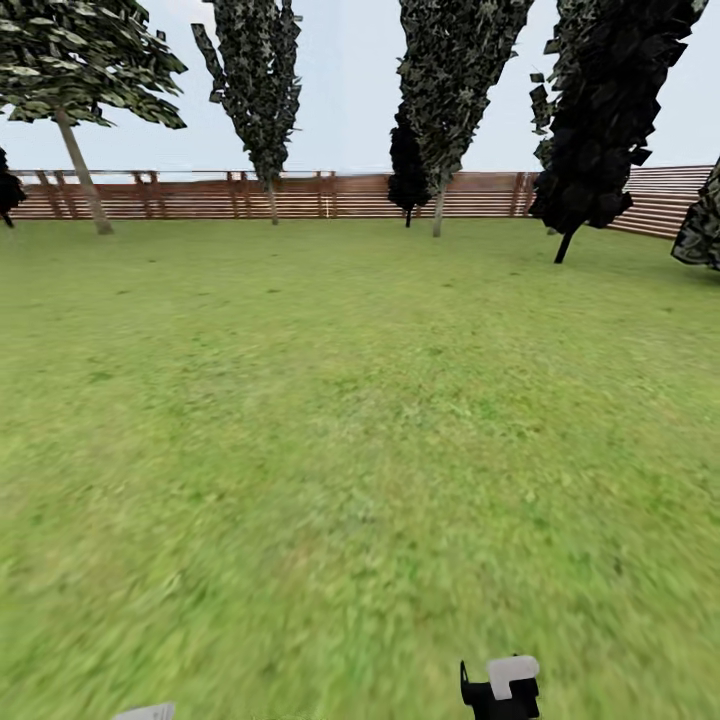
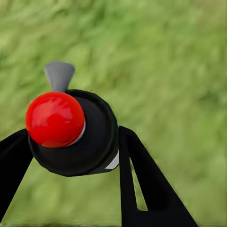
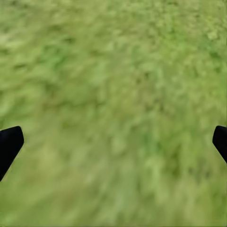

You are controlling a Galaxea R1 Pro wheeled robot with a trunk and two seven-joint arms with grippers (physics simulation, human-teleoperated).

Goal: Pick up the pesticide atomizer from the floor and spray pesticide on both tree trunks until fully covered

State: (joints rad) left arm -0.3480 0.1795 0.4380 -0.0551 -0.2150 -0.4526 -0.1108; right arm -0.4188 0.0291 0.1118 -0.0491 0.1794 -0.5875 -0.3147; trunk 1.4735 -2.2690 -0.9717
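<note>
Between left fingers [image 2: 142, 179] (touching): pesticide atomizer [image 2: 80, 137]

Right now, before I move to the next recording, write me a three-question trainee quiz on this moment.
1. True or false: the left pincer grips the pesticide atomizer.
2. The right pincer is: A) shut on a tool B) open over the lawn C) touching the fence.
3. What colour is the atomizer's cap knob?

Key: 1 true; 2 B; 3 red.
</note>
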